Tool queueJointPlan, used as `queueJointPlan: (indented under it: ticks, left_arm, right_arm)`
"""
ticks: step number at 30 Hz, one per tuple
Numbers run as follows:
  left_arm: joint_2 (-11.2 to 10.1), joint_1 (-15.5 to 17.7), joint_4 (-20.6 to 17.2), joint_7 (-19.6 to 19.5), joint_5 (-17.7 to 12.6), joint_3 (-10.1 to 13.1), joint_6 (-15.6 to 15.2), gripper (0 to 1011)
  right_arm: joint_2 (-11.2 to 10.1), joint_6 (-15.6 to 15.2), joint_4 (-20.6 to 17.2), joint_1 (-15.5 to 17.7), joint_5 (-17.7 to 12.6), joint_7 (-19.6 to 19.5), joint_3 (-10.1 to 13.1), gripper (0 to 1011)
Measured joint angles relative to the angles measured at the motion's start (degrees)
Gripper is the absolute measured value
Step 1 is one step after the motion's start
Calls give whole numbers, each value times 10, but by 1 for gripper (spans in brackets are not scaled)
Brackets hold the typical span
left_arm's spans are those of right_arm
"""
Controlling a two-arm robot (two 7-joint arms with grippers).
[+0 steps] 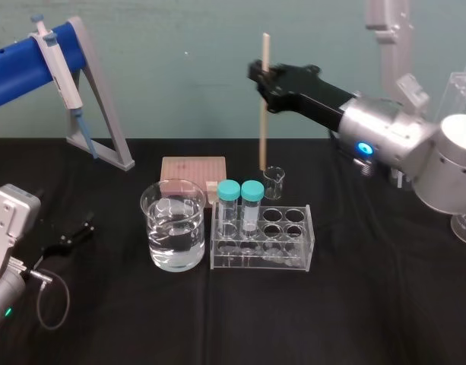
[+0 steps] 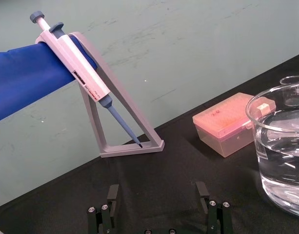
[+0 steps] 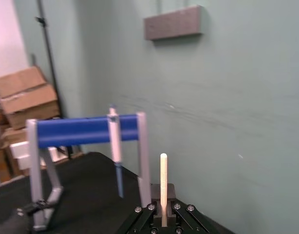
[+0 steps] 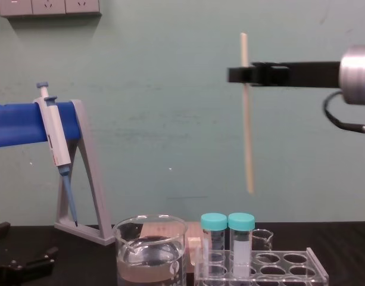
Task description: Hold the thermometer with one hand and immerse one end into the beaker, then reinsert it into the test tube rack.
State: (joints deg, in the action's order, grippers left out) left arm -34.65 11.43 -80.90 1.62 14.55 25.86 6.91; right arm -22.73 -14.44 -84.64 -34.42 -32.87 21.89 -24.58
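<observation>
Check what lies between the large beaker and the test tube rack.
Only a narrow bare strip of black cloth separates the beaker from the test tube rack, shown in the head view.

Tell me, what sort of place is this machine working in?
Probably a laboratory bench: a pipette hangs on its stand, two capped tubes sit in a clear test tube rack, a beaker of clear liquid stands beside it, and the right pincer holds a thermometer.

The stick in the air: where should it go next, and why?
Probably carry the thermometer to the robot's left, over the beaker. The right gripper holds it upright, high above the test tube rack, and the beaker of water stands to that rack's left. The left gripper sits open, far left.
</observation>
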Motion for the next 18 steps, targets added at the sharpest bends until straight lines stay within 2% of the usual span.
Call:
queueJointPlan:
  ticks: [4, 8, 12, 18]
  left_arm:
    - [0, 0, 0, 0, 0, 0, 0, 1004]
    - [0, 0, 0, 0, 0, 0, 0, 1004]
    - [0, 0, 0, 0, 0, 0, 0, 1004]
    - [0, 0, 0, 0, 0, 0, 0, 1004]
  right_arm:
    - [-21, -13, -23, 32, -11, -24, 25, 54]
    - [-32, -15, -32, 53, -17, -39, 42, 54]
    - [-37, -14, -33, 64, -17, -47, 50, 54]
    - [-40, 3, -20, 79, -7, -46, 50, 54]
